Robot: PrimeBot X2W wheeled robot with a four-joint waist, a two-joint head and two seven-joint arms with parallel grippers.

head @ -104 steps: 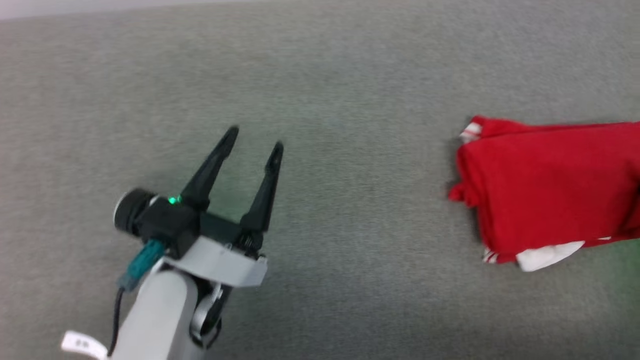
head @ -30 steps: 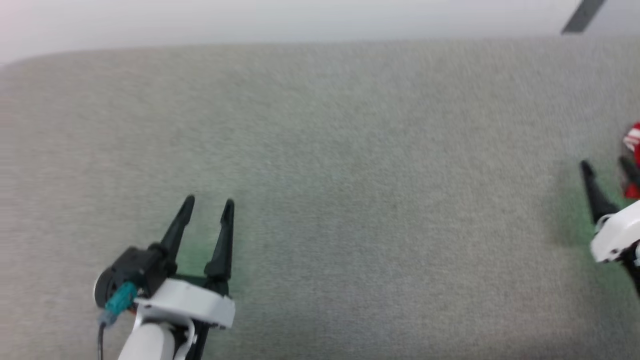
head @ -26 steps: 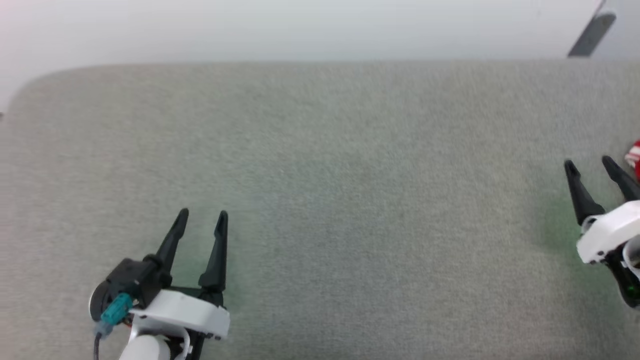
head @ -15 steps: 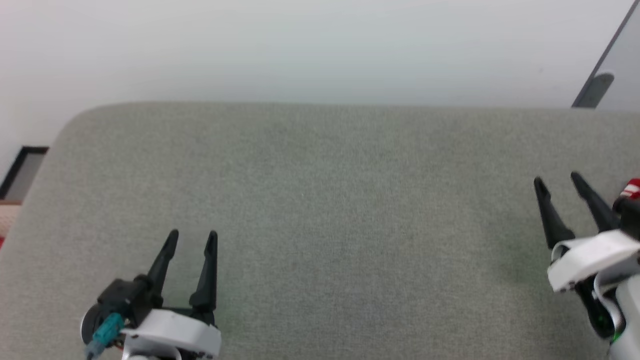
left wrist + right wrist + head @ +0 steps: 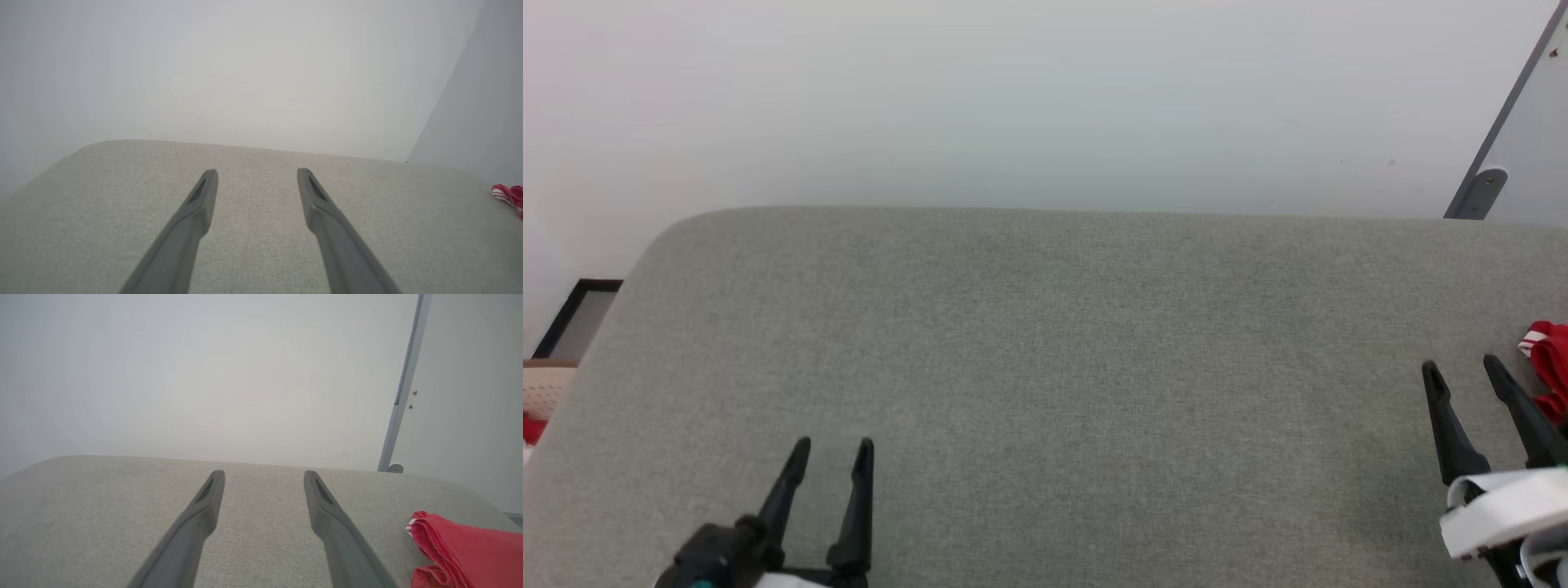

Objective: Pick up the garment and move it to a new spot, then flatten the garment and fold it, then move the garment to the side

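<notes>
One edge of the garment (image 5: 1550, 367) shows at the right border of the head view, a red bundle lying on the grey cloth-covered counter (image 5: 1045, 343) with a bit of white-striped trim at its upper corner. In the right wrist view the garment (image 5: 461, 547) sits at the lower right as layered red folds, the striped trim at the corner nearest the fingers, and the rest runs out of view, so its long axis cannot be told. The left wrist view catches only a small red and white-striped tip of it (image 5: 508, 195) at the far right.

The right end effector (image 5: 1459, 366) is just beside the garment on its left, fingers spread, nothing between them, pointing toward the far edge of the counter. Its own camera shows the same gap (image 5: 264, 473) over bare cloth. The left end effector (image 5: 834, 447) is well apart from the garment, at the lower left, also released and empty, its fingers (image 5: 196, 212) parted over the counter.

Beyond the counter's rounded far edge rises a plain pale wall (image 5: 1045, 98), with a slanted grey post (image 5: 1494, 139) at the upper right.
</notes>
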